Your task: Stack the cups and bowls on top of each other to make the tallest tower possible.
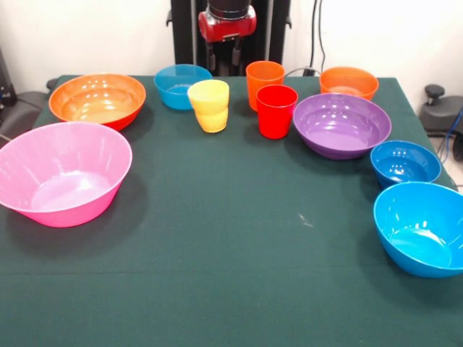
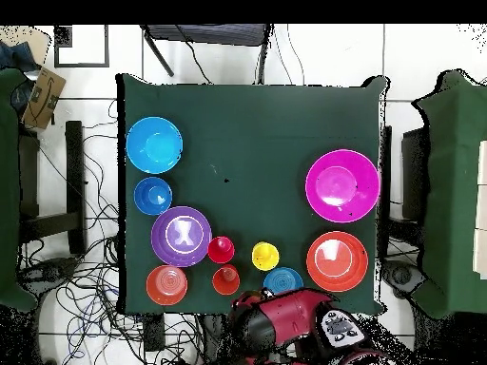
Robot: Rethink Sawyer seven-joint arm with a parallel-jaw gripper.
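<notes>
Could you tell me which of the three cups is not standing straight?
The yellow cup. It leans to one side, while the orange cup and red cup stand upright.

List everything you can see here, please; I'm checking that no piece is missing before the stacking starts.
Pink bowl: one, large, front view's left side.
Large orange bowl: one, behind the pink bowl.
Purple bowl: one, medium, right of the cups.
Bright blue bowl: one, medium, right edge, near.
Small blue bowls: two, one between purple and bright blue, one at the far edge.
Small orange bowl: one, far right corner.
Cups: three, yellow leaning, orange and red upright, far centre.
Table: one, dark green cloth.
Cables: many, on the floor.
Arm: red and black, drawn back.
Gripper: above the far edge, holding nothing.
</notes>
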